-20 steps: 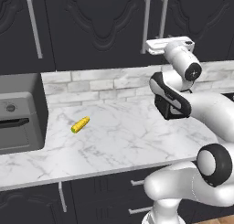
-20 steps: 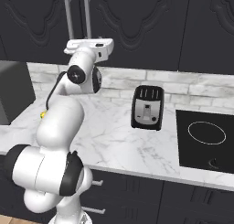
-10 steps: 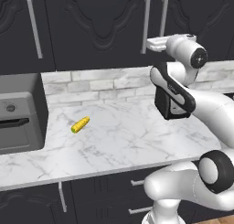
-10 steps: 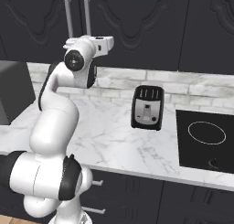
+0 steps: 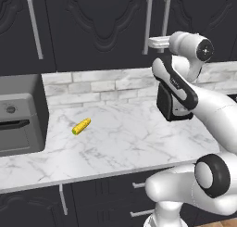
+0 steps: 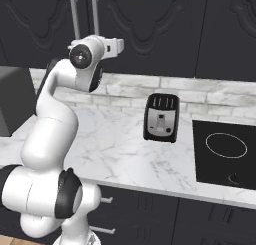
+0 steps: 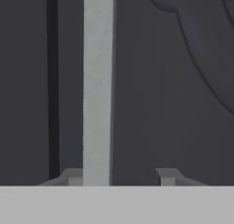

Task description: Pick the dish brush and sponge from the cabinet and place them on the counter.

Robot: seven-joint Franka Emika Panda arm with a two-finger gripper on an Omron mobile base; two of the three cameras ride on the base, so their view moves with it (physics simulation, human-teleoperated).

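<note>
Up high, the gripper [image 5: 152,42] is raised to the cabinet [image 5: 102,27], right at the pair of silver handles [image 5: 148,24] where two doors meet. From the hand camera, one handle [image 7: 97,86] runs upright between the two fingertips [image 7: 165,177], closer to the left one; the jaws stand apart and whether either pad touches the bar I cannot tell. Cabinet doors are closed, so brush and sponge are hidden. Below, on the counter [image 5: 120,138], lie a corn cob [image 5: 81,126], a toaster [image 6: 161,117] and a grey appliance [image 5: 18,115] at the left.
</note>
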